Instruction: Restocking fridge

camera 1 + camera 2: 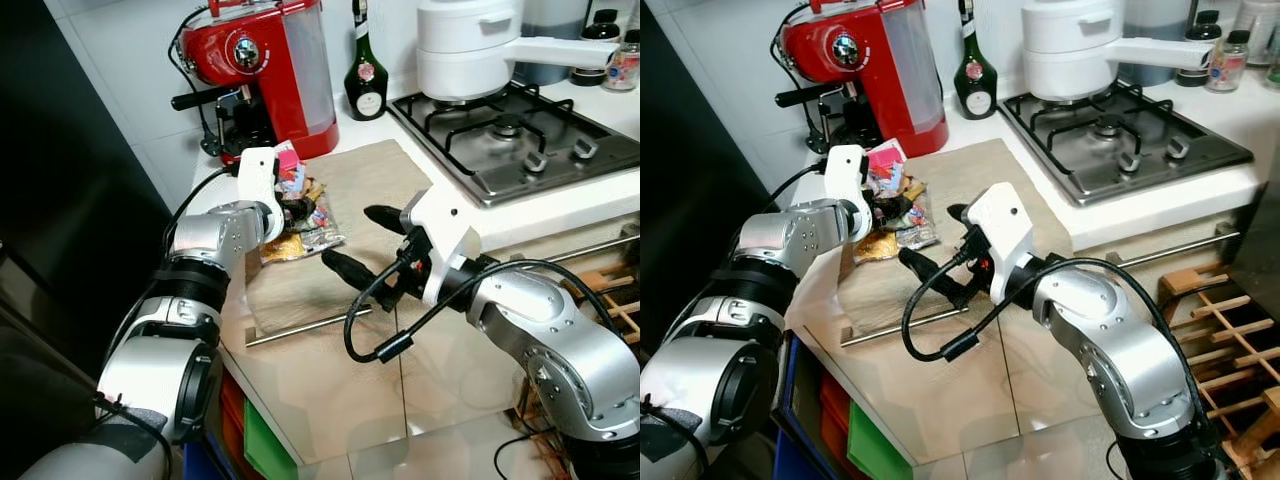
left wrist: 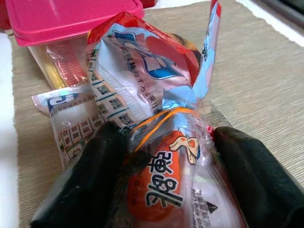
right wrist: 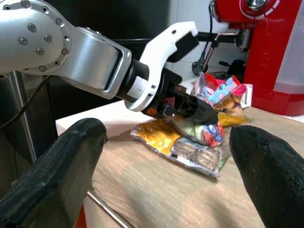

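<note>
At centre frame in the left eye view, my right gripper [image 1: 362,243] hangs above the beige mat [image 1: 370,180] with its two black fingers spread wide, gripping nothing. Just beyond it, left of centre, my left gripper [image 2: 166,180] is clamped on a snack packet [image 2: 164,175] bound with an orange rubber band, at the near edge of the pile of snack packets [image 1: 300,220] lying on the mat. A pink-lidded container [image 2: 66,19] sits behind the pile. Farther back, upper left, stands the red coffee machine [image 1: 265,65]; upper right, the gas hob [image 1: 515,135] carries a white pot [image 1: 470,45].
</note>
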